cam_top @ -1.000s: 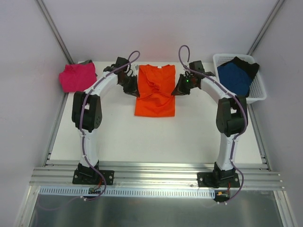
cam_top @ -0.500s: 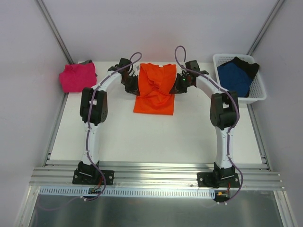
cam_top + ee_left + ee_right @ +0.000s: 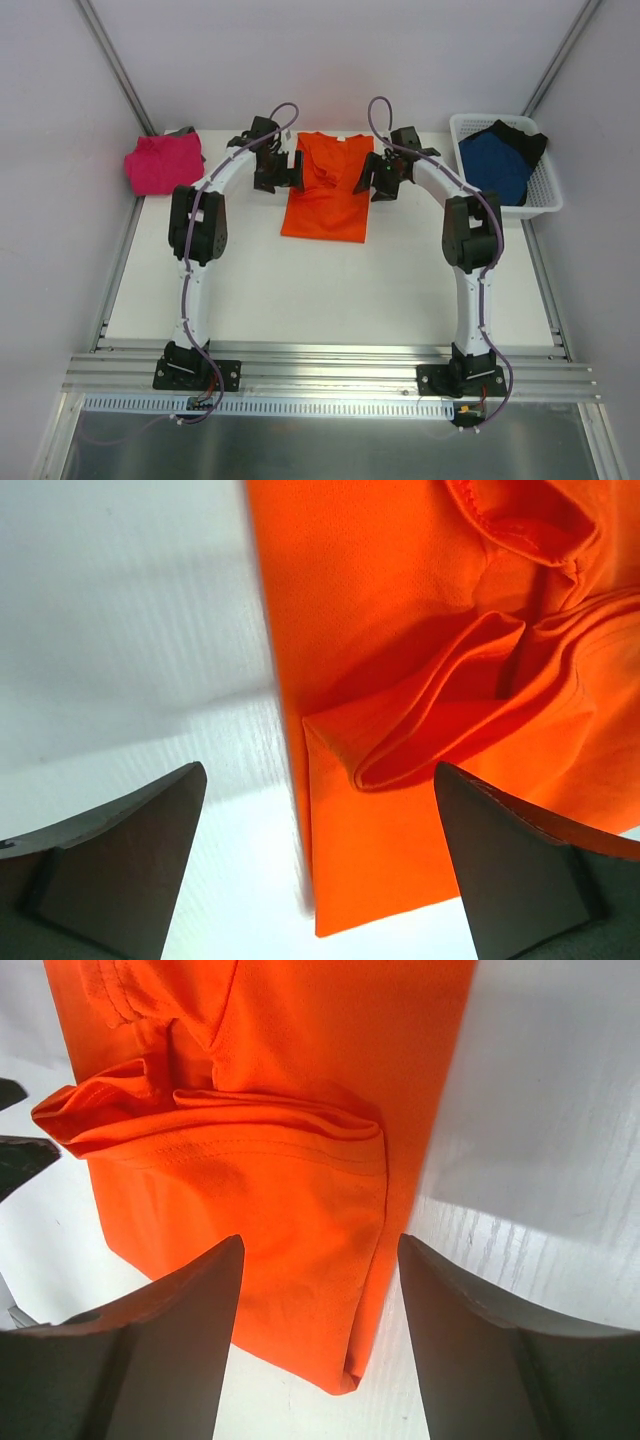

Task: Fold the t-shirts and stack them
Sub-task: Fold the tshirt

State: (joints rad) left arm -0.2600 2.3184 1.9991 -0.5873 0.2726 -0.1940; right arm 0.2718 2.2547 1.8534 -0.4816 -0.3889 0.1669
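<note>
The orange t-shirt (image 3: 325,200) lies flat at the table's far middle, folded narrow, with a bunched fold across it (image 3: 450,710) (image 3: 230,1130). My left gripper (image 3: 287,172) (image 3: 318,770) hovers open over its left edge. My right gripper (image 3: 371,178) (image 3: 320,1245) hovers open over its right edge. Neither holds any cloth. A magenta-pink t-shirt (image 3: 160,165) sits crumpled at the far left. A dark blue t-shirt (image 3: 495,165) and a black t-shirt (image 3: 522,131) lie in the basket.
The white mesh basket (image 3: 545,205) stands at the far right corner. Grey walls and metal frame rails close in the table on the left, right and back. Bare white tabletop (image 3: 320,290) lies between the orange shirt and the arm bases.
Both grippers have opened and let go of the orange shirt's side edges, and the cloth has settled flatter. Both arms reached slightly farther back.
</note>
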